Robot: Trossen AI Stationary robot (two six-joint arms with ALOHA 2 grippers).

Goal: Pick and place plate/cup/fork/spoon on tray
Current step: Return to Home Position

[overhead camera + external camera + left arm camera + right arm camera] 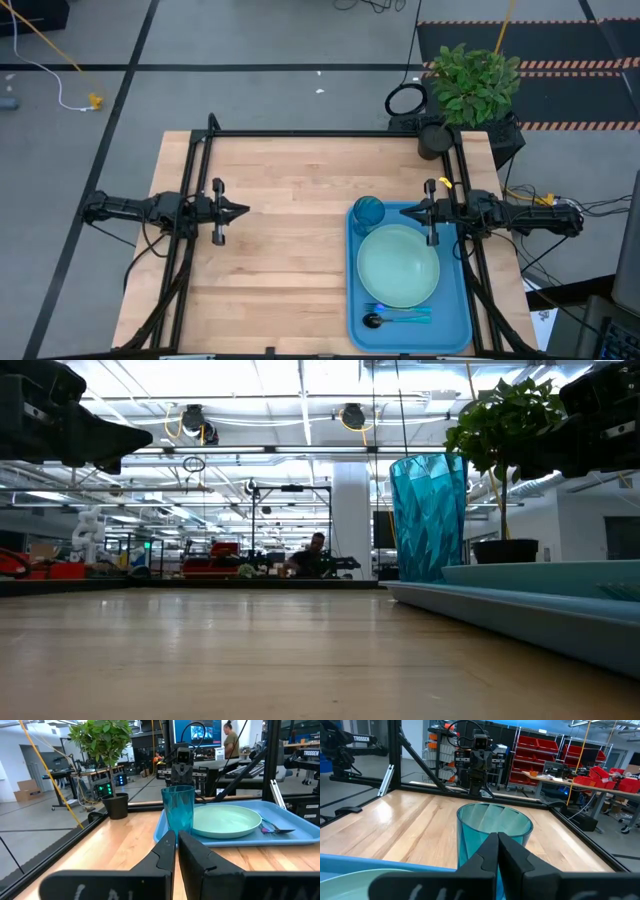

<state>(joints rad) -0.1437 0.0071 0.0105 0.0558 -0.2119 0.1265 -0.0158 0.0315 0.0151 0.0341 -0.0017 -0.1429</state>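
- The tray (453, 312) is sitting on the right side of the desk (280, 250), its long side running from the far edge toward the near edge.
- The plate (398, 265) is lying flat in the middle of the tray and is taking up most of its width.
- The cup (368, 212) is standing upright in the tray's far left corner, just beside the plate's rim; from the high view I cannot tell whether the two are touching.
- The fork (408, 309) and the spoon (378, 320) are lying side by side across the tray's near end. The fork is lying between the plate and the spoon, and the spoon's dark bowl is pointing left.
- The right arm (500, 215) is reaching in over the tray's far right corner. I am seeing its jaws pressed together and holding nothing, with the tips pointing at the cup from just beside it.
- The left arm (150, 210) is hanging over the left side of the desk, well apart from the tray. Its jaws are closed to a thin slit, carrying nothing and pointing toward the middle of the desk.
- A potted plant (470, 80) is standing at the desk's far right corner, behind the tray.
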